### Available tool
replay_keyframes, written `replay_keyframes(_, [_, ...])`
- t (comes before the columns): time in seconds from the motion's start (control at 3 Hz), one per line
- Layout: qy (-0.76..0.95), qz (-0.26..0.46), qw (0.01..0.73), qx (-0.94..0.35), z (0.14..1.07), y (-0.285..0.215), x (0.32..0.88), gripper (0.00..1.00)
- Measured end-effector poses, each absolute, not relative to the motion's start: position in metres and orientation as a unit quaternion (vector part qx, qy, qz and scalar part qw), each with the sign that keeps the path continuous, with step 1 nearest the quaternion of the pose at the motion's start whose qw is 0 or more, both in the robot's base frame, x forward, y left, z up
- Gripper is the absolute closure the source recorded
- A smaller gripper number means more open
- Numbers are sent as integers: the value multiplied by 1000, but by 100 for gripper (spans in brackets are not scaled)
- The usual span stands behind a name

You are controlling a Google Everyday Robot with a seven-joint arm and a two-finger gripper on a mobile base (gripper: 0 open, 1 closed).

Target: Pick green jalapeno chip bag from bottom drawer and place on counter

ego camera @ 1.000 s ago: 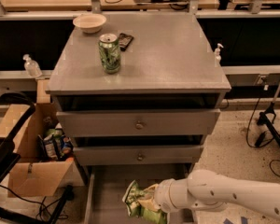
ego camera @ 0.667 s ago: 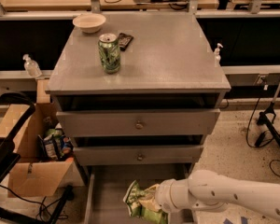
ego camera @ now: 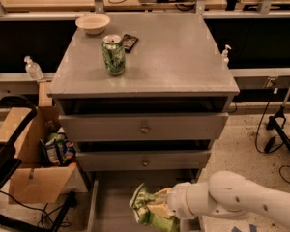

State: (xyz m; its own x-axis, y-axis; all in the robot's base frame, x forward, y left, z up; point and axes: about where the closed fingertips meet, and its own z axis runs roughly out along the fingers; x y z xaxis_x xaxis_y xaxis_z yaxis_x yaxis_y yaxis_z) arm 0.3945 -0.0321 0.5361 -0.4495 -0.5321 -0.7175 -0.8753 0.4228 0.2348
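The green jalapeno chip bag [ego camera: 146,208] is a shiny green foil bag, crumpled, just above the open bottom drawer [ego camera: 109,202] at the lower middle of the camera view. My gripper [ego camera: 160,210] reaches in from the right on a white arm [ego camera: 234,202] and is shut on the bag's right side. The counter [ego camera: 174,57] is the grey top of the cabinet, above and behind the gripper. The drawer's floor shows grey to the left of the bag.
A green patterned soda can [ego camera: 114,55], a white bowl [ego camera: 93,23] and a dark packet [ego camera: 129,42] sit on the counter's left rear. Two shut drawer fronts with knobs [ego camera: 144,129] are above the open drawer. A cardboard box [ego camera: 34,149] with snack packets stands at left.
The bag and gripper have shifted very slightly; otherwise nothing visibly moved.
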Motion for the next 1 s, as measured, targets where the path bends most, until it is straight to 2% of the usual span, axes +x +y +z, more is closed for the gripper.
replay_keyframes(0.33, [801, 294, 304, -424, 616, -54, 388, 100])
replay_keyframes(1.0, [817, 218, 371, -384, 783, -110, 420, 100])
